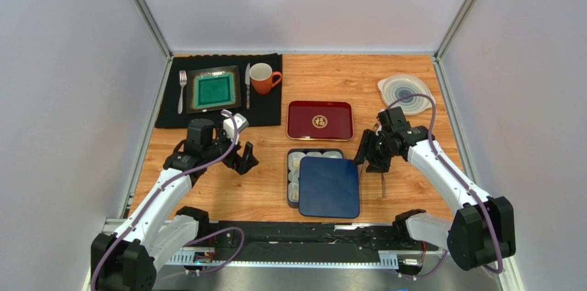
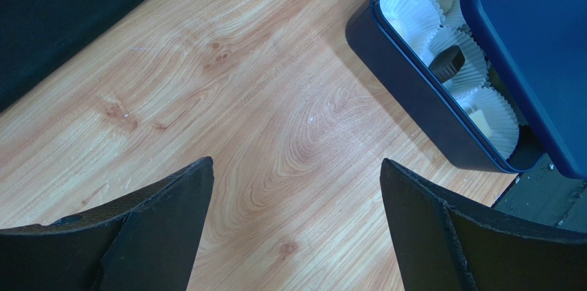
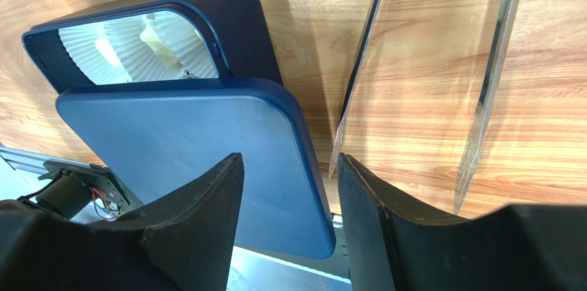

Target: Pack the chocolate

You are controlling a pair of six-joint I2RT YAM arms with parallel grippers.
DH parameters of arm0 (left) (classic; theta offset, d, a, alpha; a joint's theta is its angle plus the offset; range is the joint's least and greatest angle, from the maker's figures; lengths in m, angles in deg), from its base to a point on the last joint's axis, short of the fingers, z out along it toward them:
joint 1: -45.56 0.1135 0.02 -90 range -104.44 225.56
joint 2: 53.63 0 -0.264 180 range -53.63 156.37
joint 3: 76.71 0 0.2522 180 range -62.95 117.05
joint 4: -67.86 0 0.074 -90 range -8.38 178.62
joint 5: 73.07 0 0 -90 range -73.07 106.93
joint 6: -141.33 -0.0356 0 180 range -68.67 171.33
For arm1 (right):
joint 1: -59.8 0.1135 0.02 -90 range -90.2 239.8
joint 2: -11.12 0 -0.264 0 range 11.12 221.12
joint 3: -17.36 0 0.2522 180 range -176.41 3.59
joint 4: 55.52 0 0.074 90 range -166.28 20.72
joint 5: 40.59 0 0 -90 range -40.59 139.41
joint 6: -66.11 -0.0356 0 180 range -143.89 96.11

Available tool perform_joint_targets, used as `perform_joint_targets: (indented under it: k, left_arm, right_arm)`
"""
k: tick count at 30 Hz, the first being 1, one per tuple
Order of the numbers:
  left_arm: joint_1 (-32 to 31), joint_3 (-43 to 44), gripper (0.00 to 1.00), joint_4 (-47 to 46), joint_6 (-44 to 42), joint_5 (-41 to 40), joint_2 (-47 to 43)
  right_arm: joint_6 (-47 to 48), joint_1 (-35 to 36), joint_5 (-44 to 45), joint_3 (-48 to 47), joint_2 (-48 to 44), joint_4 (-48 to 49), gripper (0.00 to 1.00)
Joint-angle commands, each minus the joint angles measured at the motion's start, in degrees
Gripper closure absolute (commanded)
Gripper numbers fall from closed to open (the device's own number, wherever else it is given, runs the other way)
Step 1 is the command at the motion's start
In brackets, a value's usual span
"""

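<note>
While over the table (image 2: 275, 98), left fingers (image 2: 158, 229) wide apart; right fingers (image 3: 200, 222) apart near lid (image 3: 179, 140).

Chocolates (image 2: 446, 62) — dark, cream — inside box (image 2: 406, 78)

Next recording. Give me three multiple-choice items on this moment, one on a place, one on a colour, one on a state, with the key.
1. Where does the blue lid lie?
A. on the red tray
B. on the black mat
C. askew on the blue box

2. What colour is the mug?
A. orange
B. green
C. white

3. How is the left gripper?
A. shut on a fork
B. open over bare wood
C. shut on a chocolate

Key:
1 C: the lid covers most of the box, leaving paper cups exposed along two sides.
2 A: the mug beside the knife is plainly orange.
3 B: its fingers stand wide apart, with only the table between them.
</note>
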Motion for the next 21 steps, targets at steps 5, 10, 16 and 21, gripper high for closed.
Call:
perform_joint_targets:
  k: [5, 10, 16, 21]
  left_arm:
    - [-0.31, 2.99, 0.01, -0.62, 0.63, 1.16, 0.48]
    - [-1.10, 3.43, 0.01, -0.71, 0.64, 0.37, 1.01]
    - [-2.68, 3.43, 0.01, -0.71, -0.42, -1.57, 2.59]
    - [-3.21, 3.52, 0.01, -0.45, -0.86, -2.09, 2.59]
  right_arm:
    - [-0.44, 0.38, -2.35, 1.43, 0.19, 2.45, 0.43]
    - [-3.77, 0.47, 1.07, 3.01, -3.66, 0.79, 0.44]
    - [-10.62, 0.47, 13.99, 1.26, -13.07, -6.58, 0.63]
    - [-14.50, 0.47, 17.52, 2.39, -14.58, -11.86, 0.62]
